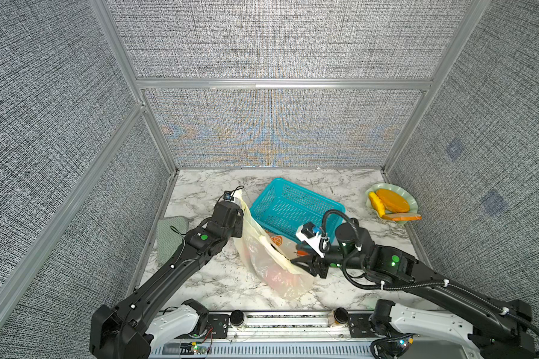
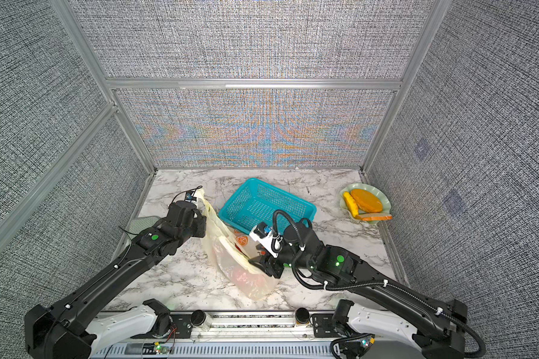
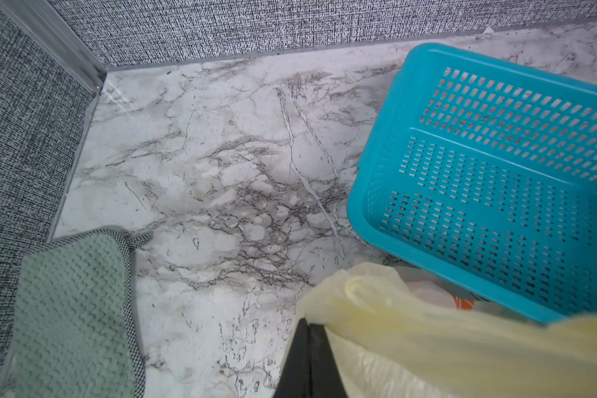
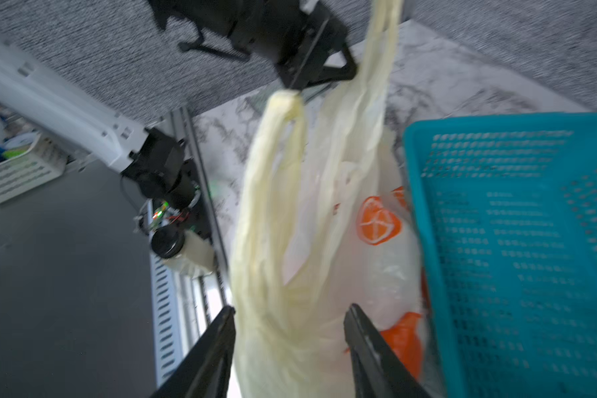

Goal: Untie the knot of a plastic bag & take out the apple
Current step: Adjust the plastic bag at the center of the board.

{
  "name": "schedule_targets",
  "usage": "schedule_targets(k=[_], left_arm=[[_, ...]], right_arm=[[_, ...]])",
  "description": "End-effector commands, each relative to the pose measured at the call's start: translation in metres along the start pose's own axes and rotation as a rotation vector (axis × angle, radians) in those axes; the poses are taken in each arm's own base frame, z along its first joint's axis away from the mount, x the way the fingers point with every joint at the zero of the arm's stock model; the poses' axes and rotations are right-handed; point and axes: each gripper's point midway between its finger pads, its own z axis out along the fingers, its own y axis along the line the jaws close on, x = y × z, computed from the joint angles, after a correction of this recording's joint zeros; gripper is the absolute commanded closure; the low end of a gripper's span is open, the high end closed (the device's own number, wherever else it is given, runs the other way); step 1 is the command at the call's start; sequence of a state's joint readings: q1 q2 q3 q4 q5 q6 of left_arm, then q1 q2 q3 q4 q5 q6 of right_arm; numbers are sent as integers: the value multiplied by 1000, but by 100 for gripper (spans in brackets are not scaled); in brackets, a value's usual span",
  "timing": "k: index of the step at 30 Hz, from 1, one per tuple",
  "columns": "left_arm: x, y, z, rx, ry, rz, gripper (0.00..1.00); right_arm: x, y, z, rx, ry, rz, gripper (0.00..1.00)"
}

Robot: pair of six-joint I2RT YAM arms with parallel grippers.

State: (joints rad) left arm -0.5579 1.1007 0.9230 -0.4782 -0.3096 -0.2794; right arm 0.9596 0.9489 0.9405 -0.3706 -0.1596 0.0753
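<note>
The pale yellow plastic bag [image 1: 262, 255] [image 2: 227, 258] with orange-slice prints lies stretched on the marble table beside the teal basket. My left gripper [image 1: 241, 214] [image 3: 307, 322] is shut on one handle strip and holds it raised at the bag's far left end. My right gripper [image 1: 302, 264] [image 4: 293, 310] is open at the bag's near right side, with loose handle plastic [image 4: 273, 224] between its parted jaws. A reddish round shape, apparently the apple [image 1: 277, 275] [image 2: 246, 275], shows through the plastic. No knot shows in any view; the handle strips run apart as separate loops.
The teal mesh basket [image 1: 311, 193] [image 3: 355, 206] stands just behind the bag and touches it. A green cloth [image 1: 168, 236] [image 3: 73, 310] lies at the left wall. A pale green plate [image 1: 383, 186] with orange and yellow food sits at the far right.
</note>
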Motion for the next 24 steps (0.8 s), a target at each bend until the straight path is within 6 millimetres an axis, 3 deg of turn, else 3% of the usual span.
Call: schedule_targets(k=[1,5,8,12,15,18,22,24], left_arm=[[-30,-6,-2,29,-87,21,100],[-42,-13,-1,55,-104,41,97],[-46,-22,-7,111,-113,42,85],[-47,-26,-29,173,-111,30,65],[-42,-19,-51,183,-101,15,59],[-36,-18,-74,226,-113,-8,61],[-30,-51,-102,472,-112,-36,72],[-25,-68,-106,568,-81,-42,79]], right_arm=[[-32,-40,-3,160,-120,75,47],[-25,-58,21,174,-11,113,46],[-19,-49,52,78,77,123,40],[-13,-40,87,-12,148,163,37],[-8,-32,102,-30,185,149,31],[0,-29,112,-15,229,137,29],[21,-32,121,30,330,132,29],[32,-34,122,49,378,136,29]])
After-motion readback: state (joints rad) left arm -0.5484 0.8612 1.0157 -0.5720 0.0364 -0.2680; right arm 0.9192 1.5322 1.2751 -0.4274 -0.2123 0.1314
